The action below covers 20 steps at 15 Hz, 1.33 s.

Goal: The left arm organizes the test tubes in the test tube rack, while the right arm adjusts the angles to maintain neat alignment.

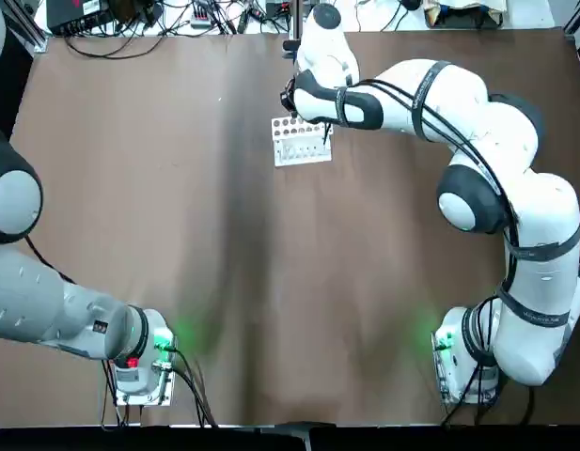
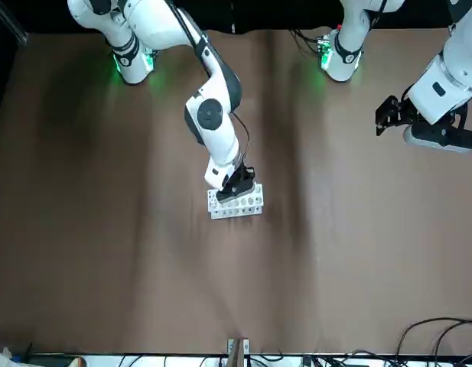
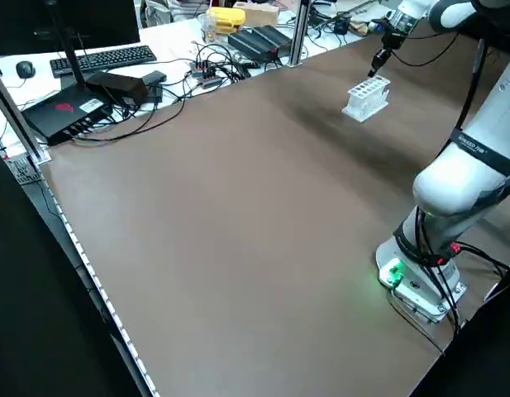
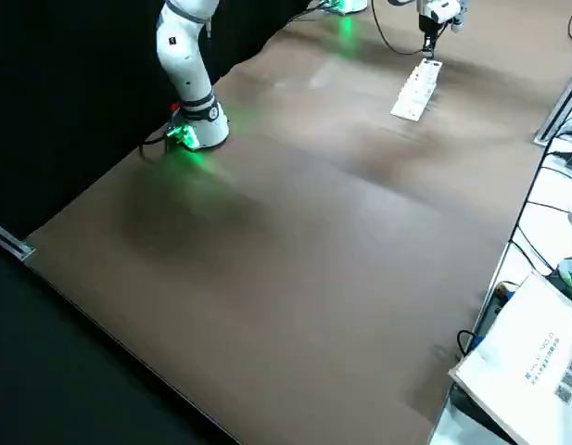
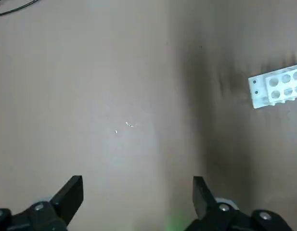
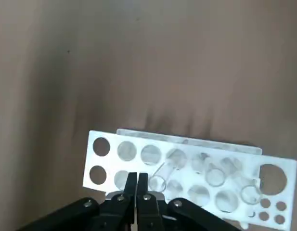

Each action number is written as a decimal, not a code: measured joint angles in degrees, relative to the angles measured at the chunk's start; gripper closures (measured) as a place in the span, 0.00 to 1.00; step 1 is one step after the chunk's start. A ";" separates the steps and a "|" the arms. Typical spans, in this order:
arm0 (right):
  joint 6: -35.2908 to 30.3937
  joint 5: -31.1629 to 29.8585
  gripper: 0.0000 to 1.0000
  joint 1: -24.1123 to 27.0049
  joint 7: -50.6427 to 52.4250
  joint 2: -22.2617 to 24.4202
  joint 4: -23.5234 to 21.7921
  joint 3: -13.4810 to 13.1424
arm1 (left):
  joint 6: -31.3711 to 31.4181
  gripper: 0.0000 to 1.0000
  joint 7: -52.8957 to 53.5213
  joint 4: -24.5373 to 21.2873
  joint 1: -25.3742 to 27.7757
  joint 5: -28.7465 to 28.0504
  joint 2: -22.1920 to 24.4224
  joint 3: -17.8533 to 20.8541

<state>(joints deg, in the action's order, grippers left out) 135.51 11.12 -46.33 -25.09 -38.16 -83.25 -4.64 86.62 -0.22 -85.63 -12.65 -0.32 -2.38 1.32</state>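
Tubes (image 6: pixel 161 177) in rack (image 6: pixel 189 168), R gripper (image 6: pixel 137 179) at its edge, fingers together; L gripper (image 5: pixel 138 202) well apart, fingers spread; alignment prob. unfinished.

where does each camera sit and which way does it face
Top: overhead, facing down; both arms, rack.
Front: across the table, facing the robot; both arms.
Left side: raised, looking diagonally down; parts of both arms.
Right side: likewise, opposite side.
Left wrist: at its open gripper, over table; rack off to one side.
Right wrist: at its closed gripper, over the rack.
Top and front share both arms and the rack.
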 joint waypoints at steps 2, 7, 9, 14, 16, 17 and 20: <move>-0.01 -0.02 0.94 0.26 0.01 0.00 0.00 -0.01 | 0.00 0.00 0.00 0.00 0.00 0.00 0.00 0.00; -0.02 -0.07 0.94 0.30 0.66 0.00 0.00 -0.03 | 0.00 0.00 0.00 0.00 -0.03 0.00 0.00 -0.01; -0.03 -0.07 0.94 0.32 0.87 0.00 -0.01 -0.16 | 0.00 0.00 0.00 -0.01 -0.04 0.00 0.00 -0.02; -0.04 -0.07 0.94 1.14 1.30 0.00 0.02 -0.43 | 0.00 0.00 0.00 -0.04 -0.08 0.00 -0.01 -0.03; -0.03 -0.07 0.94 1.31 1.39 0.00 0.14 -0.43 | 0.00 0.00 0.00 -0.05 -0.09 0.00 -0.01 -0.04; -0.03 -0.07 0.94 1.32 1.39 0.01 0.21 -0.43 | 0.00 0.00 0.00 -0.05 -0.09 0.00 -0.01 -0.04; 0.03 -0.07 0.93 1.35 1.39 0.06 0.49 -0.43 | 0.00 0.00 0.00 -0.05 -0.09 0.00 -0.01 -0.04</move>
<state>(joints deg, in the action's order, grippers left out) 135.54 11.06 -44.98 -23.70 -38.10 -82.76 -5.07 86.62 -0.22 -85.68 -12.74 -0.32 -2.39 1.28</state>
